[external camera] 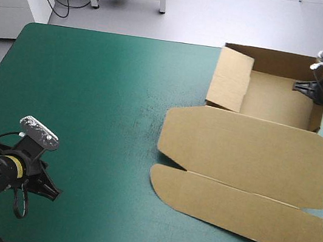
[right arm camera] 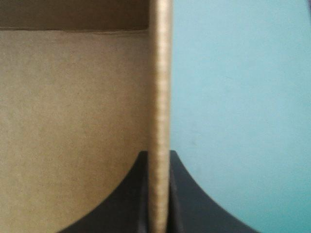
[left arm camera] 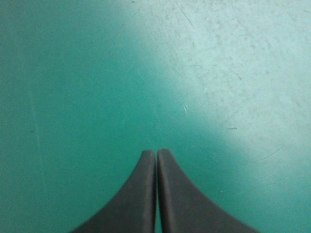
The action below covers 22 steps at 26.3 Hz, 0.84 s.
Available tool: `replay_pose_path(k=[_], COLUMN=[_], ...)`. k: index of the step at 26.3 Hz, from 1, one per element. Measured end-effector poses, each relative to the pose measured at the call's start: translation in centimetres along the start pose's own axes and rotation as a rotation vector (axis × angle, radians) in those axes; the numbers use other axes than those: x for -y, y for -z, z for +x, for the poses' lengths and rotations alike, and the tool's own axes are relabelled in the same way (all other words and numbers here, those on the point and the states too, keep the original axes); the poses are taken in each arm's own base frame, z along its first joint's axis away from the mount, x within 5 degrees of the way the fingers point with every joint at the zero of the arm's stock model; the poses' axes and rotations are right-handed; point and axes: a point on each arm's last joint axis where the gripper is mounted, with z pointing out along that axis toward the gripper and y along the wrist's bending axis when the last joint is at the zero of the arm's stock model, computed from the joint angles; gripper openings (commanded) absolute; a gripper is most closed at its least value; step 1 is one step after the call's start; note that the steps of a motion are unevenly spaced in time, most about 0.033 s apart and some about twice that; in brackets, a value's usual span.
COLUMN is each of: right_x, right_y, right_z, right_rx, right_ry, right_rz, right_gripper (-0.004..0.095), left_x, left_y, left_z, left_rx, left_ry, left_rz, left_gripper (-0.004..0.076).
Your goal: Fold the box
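The brown box (external camera: 248, 153) lies at the table's right side as an open tray with raised walls at the far end and its lid (external camera: 241, 183) flat toward the near edge. My right gripper (external camera: 314, 89) is at the tray's right wall, shut on the box; the right wrist view shows that wall's edge (right arm camera: 160, 111) pinched between the two black fingers (right arm camera: 187, 194), the tray's floor (right arm camera: 73, 121) on one side. My left gripper (external camera: 49, 189) rests shut near the table's near left corner, its fingertips (left arm camera: 156, 156) together over bare teal-green cover.
The teal-green cover (external camera: 91, 97) stretches bare across the left and middle of the table. The box's left wall flap (external camera: 230, 76) is folded inward over the tray. The lid's near corner reaches close to the table's near right edge.
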Motion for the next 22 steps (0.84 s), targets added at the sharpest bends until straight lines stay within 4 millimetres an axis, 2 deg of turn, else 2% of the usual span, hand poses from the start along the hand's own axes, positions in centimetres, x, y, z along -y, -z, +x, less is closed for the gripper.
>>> replay_pose_path(k=[2, 4, 10, 13, 15, 16, 19, 22], right_x=[3.8, 6.6, 10.1, 10.9, 11.0, 10.9, 10.8, 10.8], right_y=[-0.2, -0.1, 0.0, -0.2, -0.5, -0.8, -1.6, -1.8], right_z=[0.2, 0.6, 1.2, 1.5, 1.6, 1.7, 1.9, 1.9], right_rx=[-0.007, -0.014, -0.022, -0.037, -0.052, -0.065, -0.088, -0.090], right_ry=[-0.095, -0.175, -0.224, -0.182, -0.152, -0.141, -0.134, -0.135], right_rz=[0.053, 0.084, 0.126, 0.134, 0.129, 0.121, 0.102, 0.096], right_gripper=[-0.0019, -0.0019, -0.0003, 0.0074, 0.0194, 0.0306, 0.0550, 0.0711], left_x=[0.0, 0.0, 0.0, 0.0, 0.0, 0.0, 0.0, 0.0], left_y=[0.0, 0.0, 0.0, 0.0, 0.0, 0.0, 0.0, 0.0], left_z=[0.0, 0.0, 0.0, 0.0, 0.0, 0.0, 0.0, 0.0], left_rx=[0.000, 0.000, -0.001, -0.002, -0.003, -0.003, -0.003, -0.003], left_ry=[0.000, 0.000, -0.001, -0.002, -0.002, -0.002, -0.002, -0.001], left_rz=[-0.001, -0.001, -0.003, -0.004, -0.004, -0.004, -0.004, -0.003], left_gripper=[-0.0010, -0.0010, -0.0010, -0.0010, -0.0010, -0.0010, -0.0010, -0.0010])
